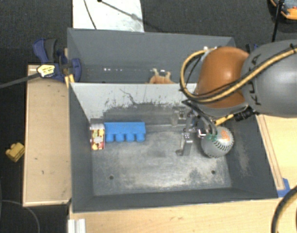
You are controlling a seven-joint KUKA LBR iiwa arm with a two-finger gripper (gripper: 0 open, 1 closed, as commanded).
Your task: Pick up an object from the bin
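My gripper hangs low over the bin floor, right of the middle. Right beside it, on its right, lies a small round thing, grey with orange and green patches; I cannot tell whether the gripper touches it. A blue ridged plastic block lies flat at the left of the floor, well apart from the gripper. A small multicoloured box stands against the block's left end.
A small tan thing sits high at the bin's back wall. The arm with its orange cover and cables reaches in from the right, over the bin's right back part. Bare floor lies in front of the gripper.
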